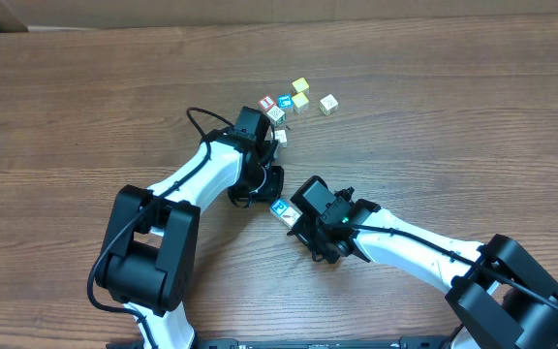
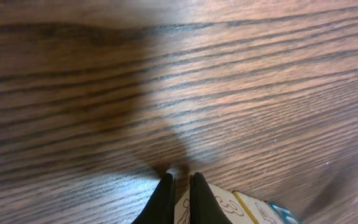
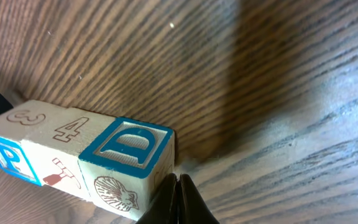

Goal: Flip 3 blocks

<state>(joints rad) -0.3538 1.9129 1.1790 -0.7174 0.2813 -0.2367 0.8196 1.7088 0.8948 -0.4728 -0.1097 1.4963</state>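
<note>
my right hand has its fingers pressed together on nothing, tips low and just beside the d block, at its free end. that block lies shell face up on the bench, at the end of a row of three. the 4 block touches its other side and the p block touches that one. my left hand is likewise closed and empty, with a cream drawn face just beside its tips; i cannot tell which block that is. the yellow cubes lie well apart from the d block. i judge the d block is the one to flip now. i'd part the fingers, straddle that block alone, lift it clear of the 4 block before rolling the wrist, and grip it centred, since such small smooth wood will likely squirt out.
</note>
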